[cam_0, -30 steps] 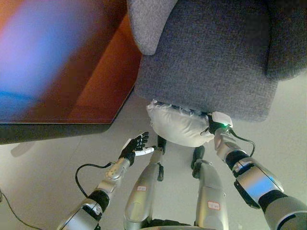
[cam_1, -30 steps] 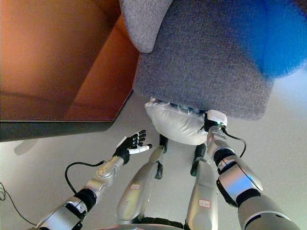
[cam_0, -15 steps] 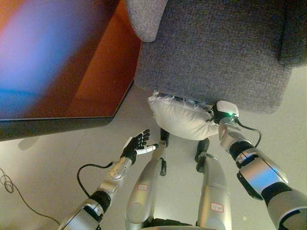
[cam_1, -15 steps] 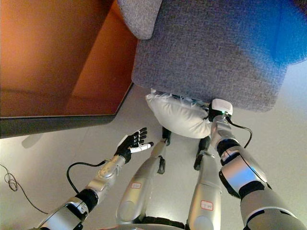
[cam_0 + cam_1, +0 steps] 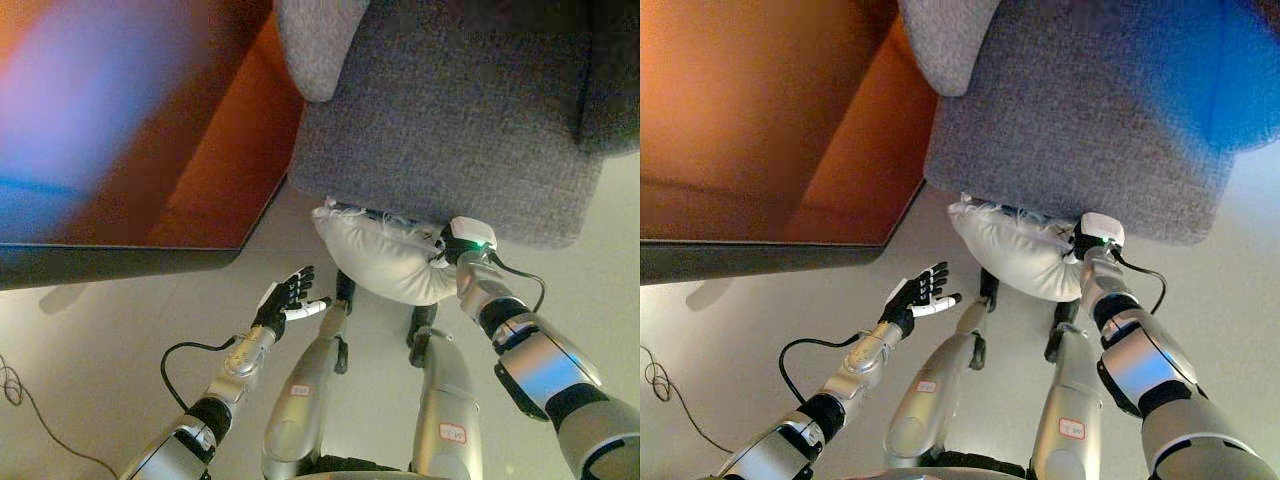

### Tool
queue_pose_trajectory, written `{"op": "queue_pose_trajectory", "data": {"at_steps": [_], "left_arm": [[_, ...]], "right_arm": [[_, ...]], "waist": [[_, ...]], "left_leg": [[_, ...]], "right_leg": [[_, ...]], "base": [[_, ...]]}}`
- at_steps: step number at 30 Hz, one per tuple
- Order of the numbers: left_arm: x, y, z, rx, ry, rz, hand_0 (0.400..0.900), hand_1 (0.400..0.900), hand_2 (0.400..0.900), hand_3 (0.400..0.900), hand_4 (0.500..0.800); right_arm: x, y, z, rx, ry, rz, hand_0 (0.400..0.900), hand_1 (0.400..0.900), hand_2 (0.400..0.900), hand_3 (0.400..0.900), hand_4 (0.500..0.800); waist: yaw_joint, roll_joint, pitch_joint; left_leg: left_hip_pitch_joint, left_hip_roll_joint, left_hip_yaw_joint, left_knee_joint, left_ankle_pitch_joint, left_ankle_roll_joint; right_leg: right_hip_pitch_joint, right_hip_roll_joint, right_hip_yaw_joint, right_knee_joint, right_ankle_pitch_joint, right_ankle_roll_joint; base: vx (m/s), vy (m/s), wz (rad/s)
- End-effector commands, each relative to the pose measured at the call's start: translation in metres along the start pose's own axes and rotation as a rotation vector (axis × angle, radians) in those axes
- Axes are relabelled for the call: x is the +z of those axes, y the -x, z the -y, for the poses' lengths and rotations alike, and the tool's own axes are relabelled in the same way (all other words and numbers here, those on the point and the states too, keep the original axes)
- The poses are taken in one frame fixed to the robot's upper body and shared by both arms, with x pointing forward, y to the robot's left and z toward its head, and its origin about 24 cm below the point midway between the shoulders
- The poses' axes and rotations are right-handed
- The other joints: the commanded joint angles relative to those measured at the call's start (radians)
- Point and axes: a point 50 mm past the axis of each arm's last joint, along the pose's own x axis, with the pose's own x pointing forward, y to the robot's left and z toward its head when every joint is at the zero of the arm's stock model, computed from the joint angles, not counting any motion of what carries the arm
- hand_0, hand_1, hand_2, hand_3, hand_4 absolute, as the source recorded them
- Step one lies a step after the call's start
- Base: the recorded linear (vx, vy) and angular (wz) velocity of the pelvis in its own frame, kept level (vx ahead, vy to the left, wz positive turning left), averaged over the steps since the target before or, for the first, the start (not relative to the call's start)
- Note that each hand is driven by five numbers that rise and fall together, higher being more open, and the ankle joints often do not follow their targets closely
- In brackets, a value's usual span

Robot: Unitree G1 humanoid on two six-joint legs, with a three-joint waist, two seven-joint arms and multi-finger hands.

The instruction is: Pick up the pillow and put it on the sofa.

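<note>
A white pillow hangs above the floor, its top edge against the lower front of the grey sofa. My right hand is at the pillow's right end. What shows of its dark fingers is closed on the bunched cloth, and the rest is hidden behind the pillow. My left hand is held out to the lower left of the pillow, apart from it, palm facing inward, fingers spread and holding nothing.
An orange-brown table top with a dark front edge fills the left side, close to the sofa's left corner. A lighter grey armrest of the sofa shows at the top. Pale floor spreads below.
The whole picture has shifted a little, so the camera moved. My right hand has just closed on the pillow at the sofa's front edge. My left hand keeps its open pose.
</note>
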Motion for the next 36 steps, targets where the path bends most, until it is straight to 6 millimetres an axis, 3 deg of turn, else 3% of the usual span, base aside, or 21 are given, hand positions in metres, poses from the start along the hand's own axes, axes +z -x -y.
{"op": "queue_pose_trajectory", "data": {"at_steps": [1, 10, 18, 25, 31, 36], "left_arm": [[0.000, 0.005, -0.020, 0.035, -0.004, 0.003, 0.900, 0.900, 0.900, 0.900, 0.800], [-0.038, 0.040, -0.049, 0.111, -0.041, -0.187, 0.900, 0.900, 0.900, 0.900, 0.800], [-0.076, 0.087, -0.060, 0.183, -0.032, -0.334, 0.900, 0.900, 0.900, 0.900, 0.800], [-0.091, 0.108, -0.065, 0.214, -0.007, -0.402, 0.900, 0.900, 0.900, 0.900, 0.800], [-0.096, 0.114, -0.069, 0.235, 0.009, -0.424, 0.900, 0.900, 0.900, 0.900, 0.800], [-0.096, 0.114, -0.071, 0.235, 0.008, -0.431, 0.900, 0.900, 0.900, 0.900, 0.800]], "right_arm": [[0.004, -0.004, 0.027, -0.117, -0.041, 0.090, 0.400, 0.400, 0.400, 0.400, 0.500], [0.005, 0.025, -0.012, -0.031, -0.096, 0.250, 0.400, 0.400, 0.400, 0.400, 0.500], [-0.014, 0.067, -0.030, 0.028, -0.102, 0.372, 0.400, 0.400, 0.400, 0.400, 0.500], [-0.030, 0.072, 0.010, -0.039, -0.089, 0.396, 0.400, 0.400, 0.400, 0.400, 0.500], [-0.038, 0.062, 0.058, -0.153, -0.066, 0.371, 0.400, 0.400, 0.400, 0.400, 0.500], [-0.032, 0.051, 0.106, -0.277, -0.056, 0.335, 0.400, 0.400, 0.400, 0.400, 0.500]], "waist": [[0.010, -0.077, -0.057], [-0.002, -0.214, -0.201], [-0.032, -0.280, -0.322], [-0.041, -0.292, -0.370], [-0.037, -0.298, -0.394], [-0.018, -0.304, -0.405]], "left_leg": [[0.087, -0.017, 0.042, 0.040, -0.188, -0.021], [0.303, 0.030, 0.054, -0.016, -0.229, -0.033], [0.455, 0.050, 0.066, -0.037, -0.260, -0.029], [0.528, 0.059, 0.075, -0.040, -0.279, -0.031], [0.553, 0.063, 0.073, -0.041, -0.286, -0.036], [0.557, 0.069, 0.062, -0.042, -0.287, -0.044]], "right_leg": [[0.147, -0.004, 0.008, -0.364, 0.202, 0.103], [0.404, 0.038, 0.009, -0.466, 0.189, 0.117], [0.567, 0.076, 0.030, -0.508, 0.178, 0.113], [0.644, 0.088, 0.037, -0.520, 0.159, 0.105], [0.677, 0.093, 0.037, -0.531, 0.150, 0.100], [0.697, 0.094, 0.020, -0.542, 0.145, 0.095]], "base": [[0.03, -0.095, -0.11], [0.11, -0.091, -0.13], [0.12, -0.055, -0.13], [0.05, -0.007, -0.06], [0.01, -0.004, 0.01], [0.00, -0.015, 0.12]]}}
